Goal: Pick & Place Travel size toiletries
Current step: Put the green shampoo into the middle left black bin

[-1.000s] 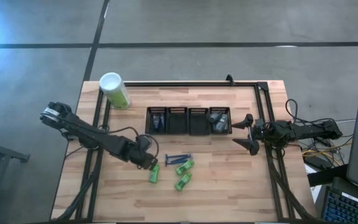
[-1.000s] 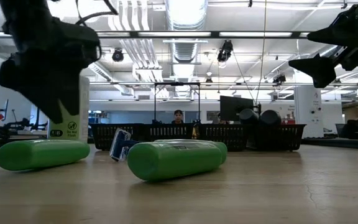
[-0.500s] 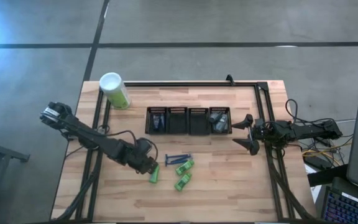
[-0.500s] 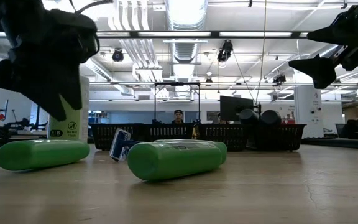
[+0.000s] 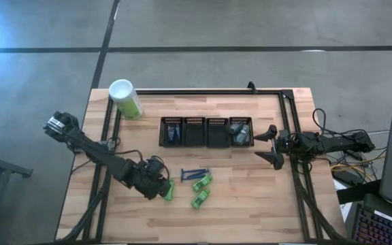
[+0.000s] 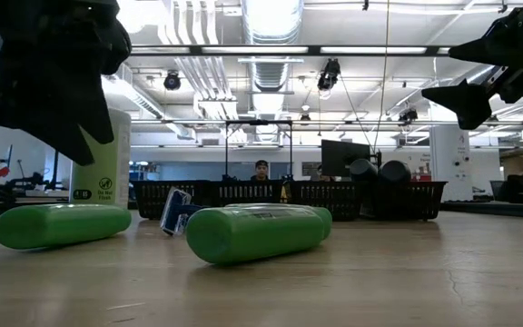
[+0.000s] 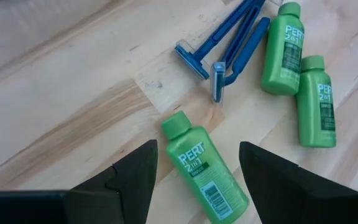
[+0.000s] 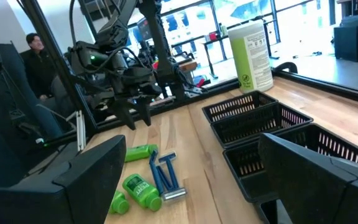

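1. Green tube (image 7: 204, 168) lies flat on the tabletop (image 5: 250, 204), cap towards the razors (image 7: 229, 37).
2. Two more tubes (image 7: 297, 71) lie side by side just beyond the razors.
3. Left pincer (image 5: 160, 188) hovers over the first tube, fingers (image 7: 132, 174) spread either side, holding nothing; apparently not touching it.
4. Bins (image 5: 207, 131) stand in a row farther back; the end ones hold items.
5. Right pincer (image 5: 272, 143) waits beside the bins, wide open, empty.

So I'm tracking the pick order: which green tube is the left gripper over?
The lone green tube between the open left gripper's fingers, apart from the other two beside the razors.
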